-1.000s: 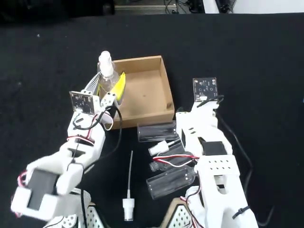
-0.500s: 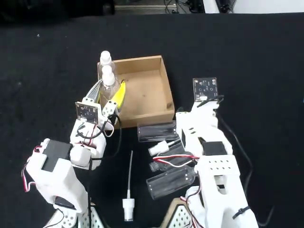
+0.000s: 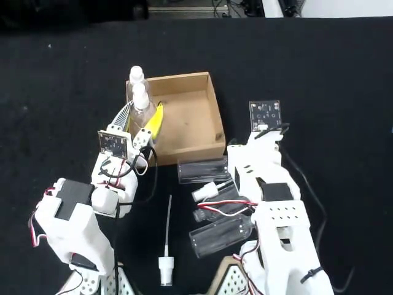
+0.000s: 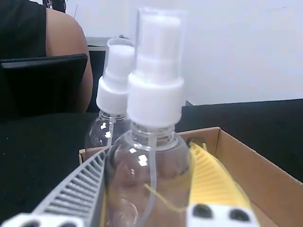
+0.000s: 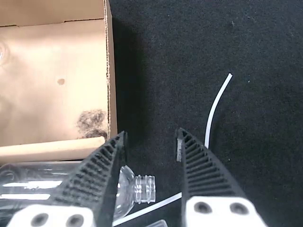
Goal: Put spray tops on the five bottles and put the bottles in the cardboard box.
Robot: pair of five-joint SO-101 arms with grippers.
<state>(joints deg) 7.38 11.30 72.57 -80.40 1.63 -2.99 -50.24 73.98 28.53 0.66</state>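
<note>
- Surface: a table (image 3: 325, 74) covered in black cloth. A white wall (image 4: 246, 47) stands behind it.
- Cardboard box (image 3: 216, 117): on the table, ahead of both arms.
- Left gripper (image 4: 151, 189): clamped on a capped bottle (image 3: 141, 103), which stands upright at the box's left edge.
- Second capped bottle (image 3: 136, 77): just behind the first, at the box's far left corner.
- Right gripper (image 5: 149, 142): jaws apart, beside the box's near right corner and above an uncapped bottle (image 5: 137, 185) lying along the near wall.
- Loose spray top (image 3: 166, 265): lies between the arms, its tube pointing towards the box.
</note>
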